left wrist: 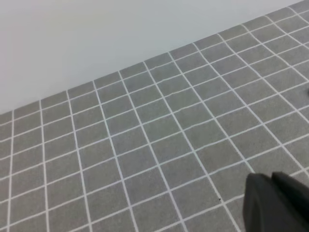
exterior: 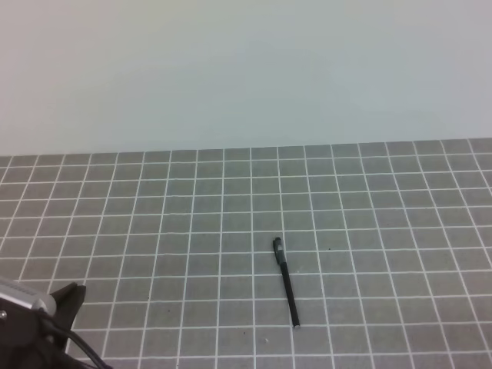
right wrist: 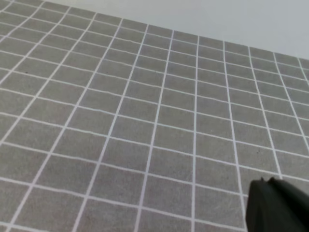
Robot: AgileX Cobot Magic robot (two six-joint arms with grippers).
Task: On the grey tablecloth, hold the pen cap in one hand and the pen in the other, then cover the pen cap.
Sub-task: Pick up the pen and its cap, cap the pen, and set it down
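Note:
The grey tablecloth [exterior: 154, 231] covers the table in all views. On it, right of centre in the exterior view, the slender black pen [exterior: 288, 288] lies alone, its black tip toward the near edge. The thicker short black piece at its far end looks like the pen cap [exterior: 277, 246]; I cannot tell whether it sits on the pen or just touches it. My left gripper [exterior: 73, 296] is low at the near left, far from the pen; the left wrist view shows this left gripper [left wrist: 271, 179] shut and empty. My right gripper [right wrist: 270, 182] is also shut and empty, and is outside the exterior view.
A plain pale wall [exterior: 246, 69] rises behind the cloth's far edge. Cables and the left arm's body [exterior: 23, 323] fill the near left corner. Neither wrist view shows the pen.

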